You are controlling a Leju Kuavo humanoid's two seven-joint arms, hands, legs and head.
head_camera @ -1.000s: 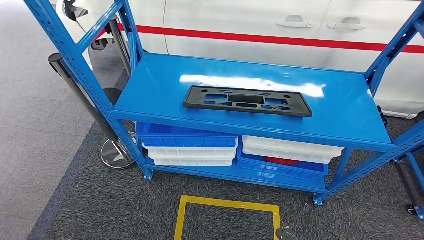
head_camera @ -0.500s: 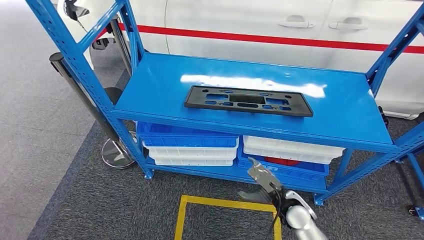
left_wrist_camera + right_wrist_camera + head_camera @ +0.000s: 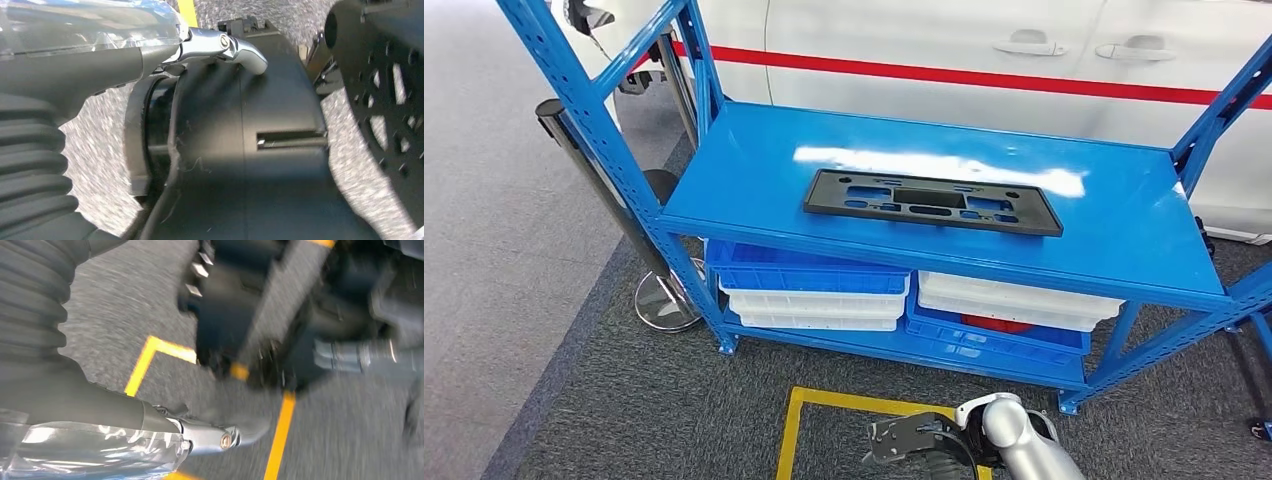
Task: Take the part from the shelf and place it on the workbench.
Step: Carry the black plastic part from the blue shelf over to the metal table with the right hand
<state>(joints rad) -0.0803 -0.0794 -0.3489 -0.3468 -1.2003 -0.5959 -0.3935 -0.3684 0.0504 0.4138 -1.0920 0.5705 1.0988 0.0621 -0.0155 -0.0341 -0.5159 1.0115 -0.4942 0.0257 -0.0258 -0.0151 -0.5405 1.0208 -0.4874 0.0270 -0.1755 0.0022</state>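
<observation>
Black part [image 3: 932, 202] lies flat on shelf [image 3: 744, 170]; right hand [image 3: 914, 440] low, fingers' state unclear; approach should raise it level with the part's near edge.

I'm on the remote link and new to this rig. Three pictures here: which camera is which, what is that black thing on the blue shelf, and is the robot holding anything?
The wide picture is the robot's head camera, looking forward and down. The black flat part lies on the top of the blue shelf, untouched. Below it are white and blue bins, and behind it a white car with a red stripe. At the bottom edge the silver right arm comes in with its right hand low over the yellow floor marking. The other two pictures come from cameras at the wrists; both are turned and blurred. The left hand hangs by the robot's body. Neither hand appears to hold anything.
</observation>
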